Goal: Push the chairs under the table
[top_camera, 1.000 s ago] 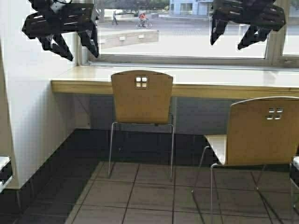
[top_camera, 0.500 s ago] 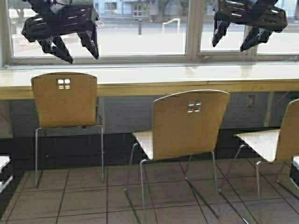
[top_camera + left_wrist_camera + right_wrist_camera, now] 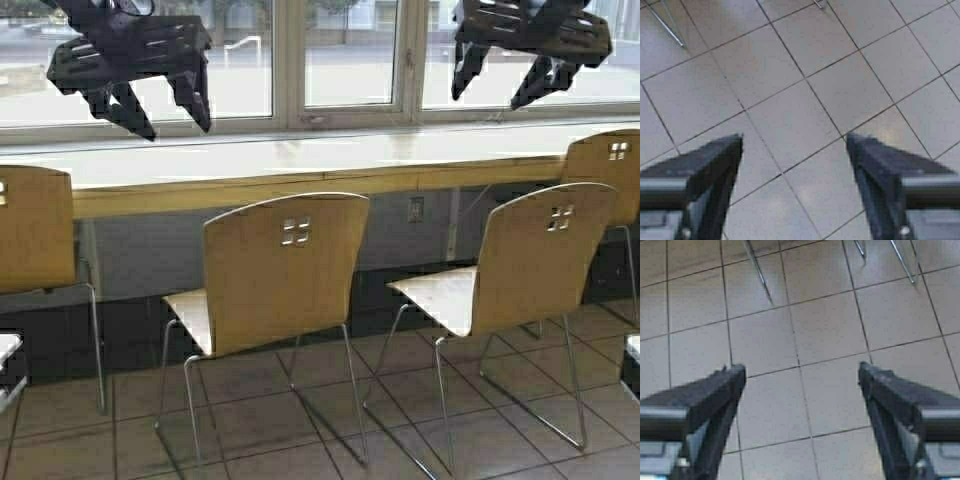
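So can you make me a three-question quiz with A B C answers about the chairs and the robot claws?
1. Where do the two middle chairs stand?
A. Pulled out from the table
B. On top of the table
C. Lying on the floor

2. How many chairs show in the high view?
A. Two
B. Four
C. Six

3. What are the left gripper and right gripper doing?
A. Holding a chair
B. Open, holding nothing
C. Holding a cup

Answers: 1 A, their seats sit clear of the table edge. 2 B, two middle ones plus one at each side. 3 B, both wrist views show spread fingers over bare tiles.
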### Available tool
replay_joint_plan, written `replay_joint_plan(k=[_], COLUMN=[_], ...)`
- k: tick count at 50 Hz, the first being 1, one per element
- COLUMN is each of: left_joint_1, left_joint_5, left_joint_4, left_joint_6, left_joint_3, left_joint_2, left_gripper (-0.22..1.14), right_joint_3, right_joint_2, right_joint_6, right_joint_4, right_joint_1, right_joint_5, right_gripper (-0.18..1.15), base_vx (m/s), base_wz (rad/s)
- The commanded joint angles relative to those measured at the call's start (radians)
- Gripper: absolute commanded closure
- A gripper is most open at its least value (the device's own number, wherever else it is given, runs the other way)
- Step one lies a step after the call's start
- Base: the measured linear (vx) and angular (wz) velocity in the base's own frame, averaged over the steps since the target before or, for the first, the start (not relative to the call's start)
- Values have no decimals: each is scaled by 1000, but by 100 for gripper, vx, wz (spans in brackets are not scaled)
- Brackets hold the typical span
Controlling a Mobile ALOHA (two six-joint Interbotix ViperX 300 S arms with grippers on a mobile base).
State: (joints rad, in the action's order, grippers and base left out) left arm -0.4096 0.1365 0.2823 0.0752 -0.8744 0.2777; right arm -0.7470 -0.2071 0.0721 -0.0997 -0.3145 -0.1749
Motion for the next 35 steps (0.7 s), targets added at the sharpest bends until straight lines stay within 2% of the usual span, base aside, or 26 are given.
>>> replay_joint_plan(k=[1, 19, 35], left_joint_1=[2, 2, 2], left_joint_5=[0, 9, 5], left_joint_4=[2, 3, 11], left_joint_6=[0, 0, -14], left_joint_3=[18, 20, 14], left_joint_2=[14, 21, -5], left_gripper=[-3, -3, -3], right_joint_3=[31, 34, 34], right_joint_2=[-8, -5, 20], right_joint_6=[2, 2, 5], right_joint_4=[-3, -52, -60], right_joint_1=[-3, -2, -2], right_joint_5=[-14, -18, -34], right_gripper=[-2, -2, -2], base_vx=[16, 21, 30], base_wz=[-19, -13, 1])
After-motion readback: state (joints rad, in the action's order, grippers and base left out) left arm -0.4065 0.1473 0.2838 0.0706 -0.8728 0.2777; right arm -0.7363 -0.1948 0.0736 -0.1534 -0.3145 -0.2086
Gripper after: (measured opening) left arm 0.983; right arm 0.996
